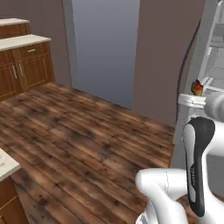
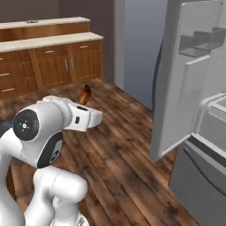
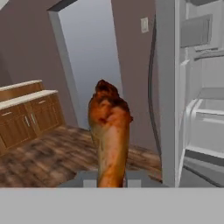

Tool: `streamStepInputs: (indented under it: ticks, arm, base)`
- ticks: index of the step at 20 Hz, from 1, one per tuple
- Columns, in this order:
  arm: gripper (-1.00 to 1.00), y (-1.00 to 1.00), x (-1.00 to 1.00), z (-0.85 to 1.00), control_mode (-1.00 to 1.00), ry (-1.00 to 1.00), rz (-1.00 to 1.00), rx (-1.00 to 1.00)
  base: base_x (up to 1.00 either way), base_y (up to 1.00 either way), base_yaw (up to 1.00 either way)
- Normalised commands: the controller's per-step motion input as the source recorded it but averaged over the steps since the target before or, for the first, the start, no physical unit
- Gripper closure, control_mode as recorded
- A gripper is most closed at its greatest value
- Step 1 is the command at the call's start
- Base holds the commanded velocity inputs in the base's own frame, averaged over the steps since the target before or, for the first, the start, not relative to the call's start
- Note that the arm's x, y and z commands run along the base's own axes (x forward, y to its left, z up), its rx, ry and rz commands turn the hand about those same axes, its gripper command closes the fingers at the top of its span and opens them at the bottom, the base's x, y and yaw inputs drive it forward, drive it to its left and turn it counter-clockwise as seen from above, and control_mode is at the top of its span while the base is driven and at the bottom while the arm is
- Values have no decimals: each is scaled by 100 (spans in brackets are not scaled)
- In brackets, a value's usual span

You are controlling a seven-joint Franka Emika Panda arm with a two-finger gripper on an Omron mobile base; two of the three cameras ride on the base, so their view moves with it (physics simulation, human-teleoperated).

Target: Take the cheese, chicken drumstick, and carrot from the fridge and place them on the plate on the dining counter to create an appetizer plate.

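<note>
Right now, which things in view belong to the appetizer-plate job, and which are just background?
Job:
- chicken drumstick, held in the gripper
- fridge, door open
- far wooden cabinets, the dining counter

Background:
- doorway
- wood floor

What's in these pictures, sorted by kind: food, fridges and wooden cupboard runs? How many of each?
Food: 1, the brown roasted chicken drumstick held in the gripper
Fridges: 1, the tall grey fridge, door open
Wooden cupboard runs with pale tops: 2
Total: 4
</note>
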Motion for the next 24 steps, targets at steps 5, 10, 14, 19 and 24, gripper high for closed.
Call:
streamStepInputs:
  ticks: [5, 10, 14, 19, 24]
  arm:
    - [100, 0, 0, 0, 100, 0, 0, 0]
    - [100, 0, 0, 0, 100, 0, 0, 0]
    - [100, 0, 0, 0, 100, 0, 0, 0]
    - [100, 0, 0, 0, 100, 0, 0, 0]
    - [100, 0, 0, 0, 100, 0, 0, 0]
  base:
    - [11, 46, 71]
    - [93, 15, 41]
    - [100, 0, 19]
    - [100, 0, 9]
    - [100, 0, 4]
